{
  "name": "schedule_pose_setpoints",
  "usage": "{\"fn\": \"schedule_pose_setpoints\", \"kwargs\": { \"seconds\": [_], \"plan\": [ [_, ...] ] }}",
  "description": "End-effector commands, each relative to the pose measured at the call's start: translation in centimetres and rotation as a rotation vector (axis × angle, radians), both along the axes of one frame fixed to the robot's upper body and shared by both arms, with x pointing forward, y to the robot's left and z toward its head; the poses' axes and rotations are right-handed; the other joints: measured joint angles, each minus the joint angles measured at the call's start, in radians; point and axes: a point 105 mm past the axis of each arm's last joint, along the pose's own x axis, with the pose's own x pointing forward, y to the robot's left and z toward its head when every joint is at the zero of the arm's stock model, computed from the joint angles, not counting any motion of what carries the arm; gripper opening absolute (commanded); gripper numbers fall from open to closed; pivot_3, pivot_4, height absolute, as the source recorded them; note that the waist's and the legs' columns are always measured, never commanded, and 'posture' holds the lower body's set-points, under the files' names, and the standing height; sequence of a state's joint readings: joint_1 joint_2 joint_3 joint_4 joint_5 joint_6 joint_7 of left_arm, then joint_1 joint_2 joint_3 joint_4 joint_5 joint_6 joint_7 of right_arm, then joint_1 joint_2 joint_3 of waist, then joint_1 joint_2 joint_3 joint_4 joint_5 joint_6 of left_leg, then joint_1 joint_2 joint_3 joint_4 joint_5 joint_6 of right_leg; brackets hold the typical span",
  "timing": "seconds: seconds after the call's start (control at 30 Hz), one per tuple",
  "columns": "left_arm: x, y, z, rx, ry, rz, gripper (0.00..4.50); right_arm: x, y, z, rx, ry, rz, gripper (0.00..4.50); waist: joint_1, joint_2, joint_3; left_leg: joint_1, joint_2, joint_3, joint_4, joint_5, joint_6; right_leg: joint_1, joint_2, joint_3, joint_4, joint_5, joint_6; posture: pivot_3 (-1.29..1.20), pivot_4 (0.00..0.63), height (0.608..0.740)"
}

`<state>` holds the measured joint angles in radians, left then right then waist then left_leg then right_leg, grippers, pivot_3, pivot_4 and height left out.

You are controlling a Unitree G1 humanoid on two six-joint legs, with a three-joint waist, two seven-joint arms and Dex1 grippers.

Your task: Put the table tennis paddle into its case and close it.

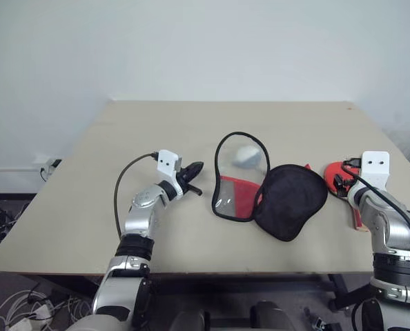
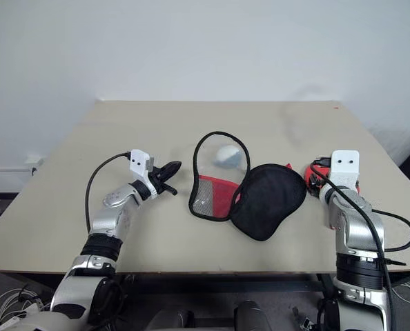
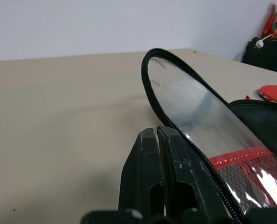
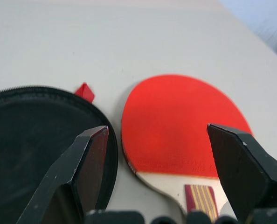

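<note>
the table tennis paddle (image 4: pixel 176 126) lies flat on the counter (image 1: pixel 122 138) at my right edge, red face up, just beside the black half of the case (image 1: pixel 291 200) and apart from it by a thin strip of bare top. in the right wrist view its blade sits straight ahead of the right claw (image 4: pixel 173 154), with the wooden handle pointing back toward the wrist, so the long axis runs roughly along my reach. right claw is spread wide, one finger on each side of the blade's near end, holding nothing. i judge it's above the paddle, not touching.

the case lies unzipped mid-counter, its clear-window flap folded out toward my left, a small whitish patch showing in the window.

left claw (image 1: pixel 193 178) is pinched shut and empty, tips just beside the flap's piped rim, well apart from the paddle.

so the right arm is clearly nearer. my call: drop and close on the handle neck, then carry leftward to the case mouth.
</note>
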<state>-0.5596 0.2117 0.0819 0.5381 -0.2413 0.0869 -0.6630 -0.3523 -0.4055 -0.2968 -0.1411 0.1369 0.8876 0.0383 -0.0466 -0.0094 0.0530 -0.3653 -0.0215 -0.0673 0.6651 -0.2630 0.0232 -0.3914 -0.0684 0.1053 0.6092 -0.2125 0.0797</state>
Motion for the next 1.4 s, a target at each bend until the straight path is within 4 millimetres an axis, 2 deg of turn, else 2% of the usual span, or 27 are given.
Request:
{"fn": "schedule_pose_setpoints", "kwargs": {
  "seconds": [0.03,0.37,0.67,0.87,1.07,1.4],
  "plan": [
    [0.3,-0.3,1.8,0.002,-0.057,-0.012,0.0,-0.3,-0.3,2.4,-0.019,-0.102,-0.021,3.67,0.0,0.0,0.0,0.0,0.0,0.0,0.0,0.0,0.0,0.0,0.0,0.0,0.0,0.0,0.0,0.0,0.0,0.74],
    [1.1,-1.0,2.5,0.019,-0.067,-0.048,0.0,-0.4,0.1,2.0,-0.013,-0.088,-0.025,3.67,0.0,0.0,0.0,0.0,0.0,0.0,0.0,0.0,0.0,0.0,0.0,0.0,0.0,0.0,0.0,0.0,0.0,0.74],
    [1.4,-2.4,2.3,0.028,-0.068,-0.077,0.0,-0.6,-1.6,2.0,0.027,-0.047,-0.006,3.67,0.0,0.0,0.0,0.0,0.0,0.0,0.0,0.0,0.0,0.0,0.0,0.0,-0.001,0.0,0.0,0.0,0.0,0.74],
    [0.9,-2.4,2.1,0.015,-0.068,-0.088,0.0,-0.9,-2.7,1.6,0.049,0.003,-0.004,3.67,-0.001,0.0,0.0,0.0,0.0,0.0,0.0,0.0,0.0,0.0,0.0,0.0,0.0,0.0,0.0,0.0,0.0,0.74],
    [0.0,-3.4,1.6,-0.014,-0.05,-0.136,0.0,-1.3,-3.5,1.4,0.031,0.045,0.018,3.67,0.0,0.0,0.0,0.0,0.0,0.0,0.0,0.0,0.0,0.0,0.0,0.0,-0.001,0.0,0.0,0.0,0.0,0.74],
    [-0.4,-3.7,1.2,-0.041,-0.028,-0.156,0.0,-3.1,-4.4,-0.3,0.111,0.184,0.001,3.67,0.0,0.0,0.0,0.0,0.0,0.0,0.0,0.0,0.0,0.0,0.0,0.0,-0.001,0.0,0.0,0.0,0.0,0.74]
  ]
}}
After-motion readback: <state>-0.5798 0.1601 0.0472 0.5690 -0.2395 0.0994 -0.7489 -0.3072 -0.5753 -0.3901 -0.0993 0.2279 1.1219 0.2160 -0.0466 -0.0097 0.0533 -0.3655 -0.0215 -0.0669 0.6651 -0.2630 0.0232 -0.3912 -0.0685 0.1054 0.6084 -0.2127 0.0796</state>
